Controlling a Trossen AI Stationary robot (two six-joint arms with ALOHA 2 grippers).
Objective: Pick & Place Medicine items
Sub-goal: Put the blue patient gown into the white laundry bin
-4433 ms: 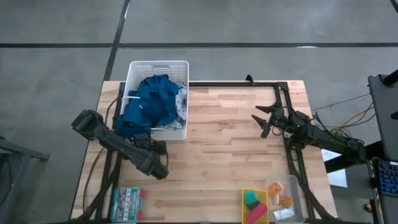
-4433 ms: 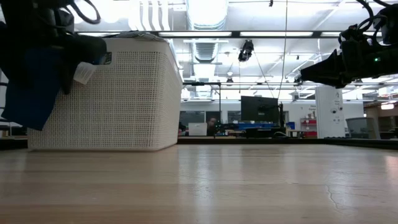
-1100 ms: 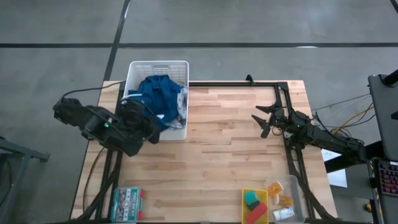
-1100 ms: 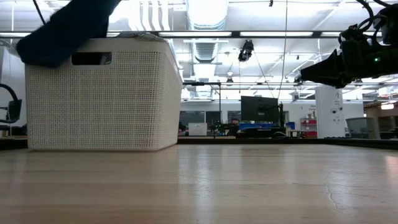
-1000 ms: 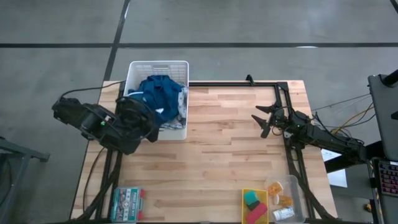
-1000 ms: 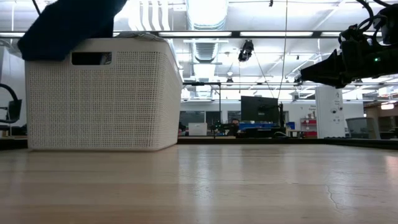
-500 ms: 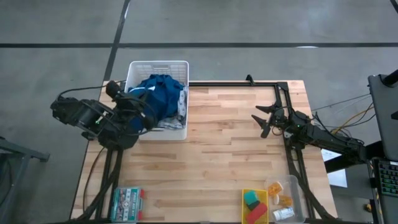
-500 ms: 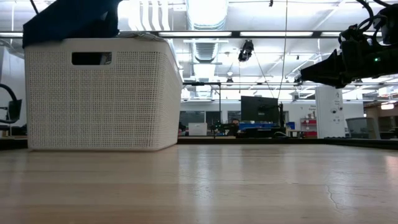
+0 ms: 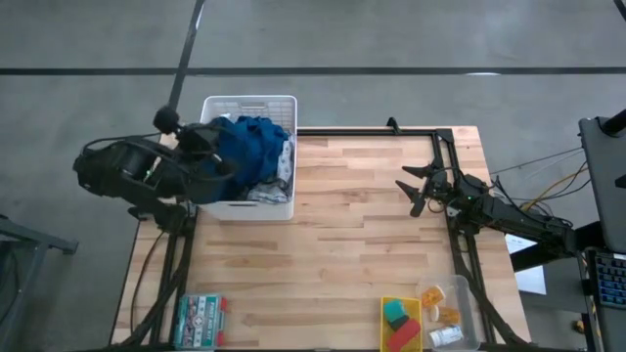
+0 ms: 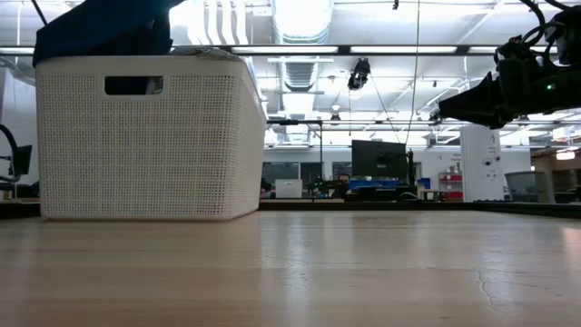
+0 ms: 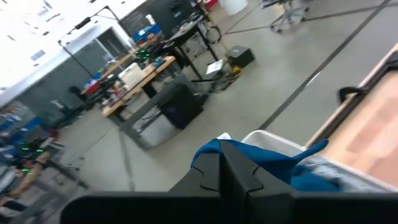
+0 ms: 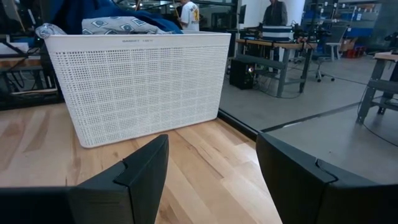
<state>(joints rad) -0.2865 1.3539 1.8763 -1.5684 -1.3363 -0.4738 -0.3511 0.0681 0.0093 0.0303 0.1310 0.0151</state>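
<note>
Left gripper (image 9: 207, 147), clamped on blue cloth (image 9: 249, 147), lifts it out of the white basket (image 9: 246, 106); right gripper (image 9: 416, 191) waits open, empty, well right of it.

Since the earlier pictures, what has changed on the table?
The left gripper swung from the table's front-left up to the white basket, shut on the blue cloth and is lifting it out. The right gripper, medicine items and green-and-white box stayed put.
</note>
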